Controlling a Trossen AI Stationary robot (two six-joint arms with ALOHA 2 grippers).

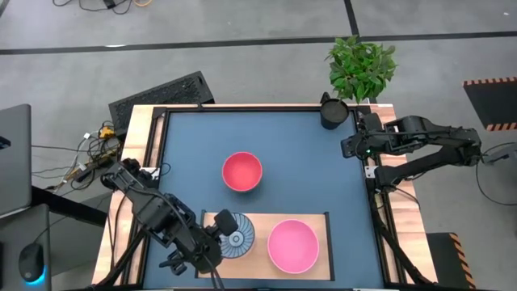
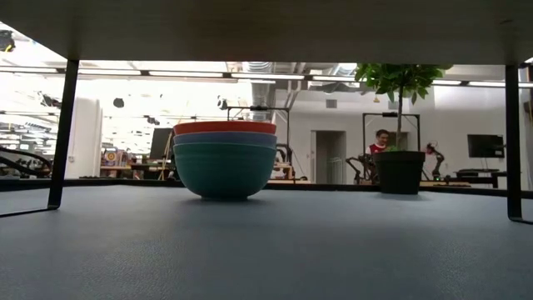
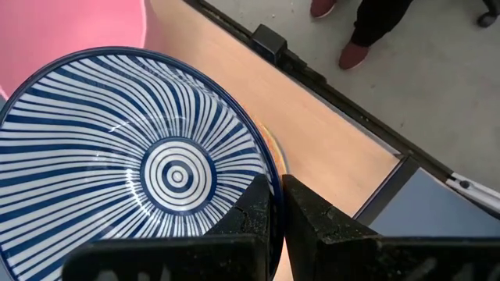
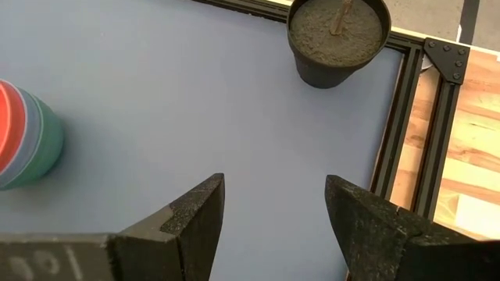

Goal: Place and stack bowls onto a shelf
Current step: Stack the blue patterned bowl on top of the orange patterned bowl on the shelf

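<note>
Your left end effector [image 1: 220, 235] sits at the lower left of the high view, over the left end of the shelf [image 1: 258, 217]. Its fingers [image 3: 312, 222] are pinched on the rim of the blue-and-white striped bowl [image 1: 237, 232]; the left wrist view shows one finger inside the rim and one outside. An orange edge peeks out just under that bowl's rim on the side toward the shelf's bare wood; you cannot tell what it belongs to.

The pink bowl [image 1: 292, 245] rests on the right half of the shelf, just beside the striped bowl. In the left wrist view its pink wall fills the upper left corner.

A stack of bowls [image 1: 242, 171] stands on the dark blue table [image 1: 307, 162] near the centre of the high view, well apart from the shelf. From above you see only the red one on top. The low view shows the red rim, a blue-grey band under it and a green bowl at the bottom.

Your right end effector [image 1: 349, 149] waits at the right edge of the table in the high view, fingers [image 4: 199, 215] spread wide with nothing between them. The potted plant [image 1: 334, 111] stands at the table's upper right corner, near it.

A person shows in the room behind the table in the low view.
</note>
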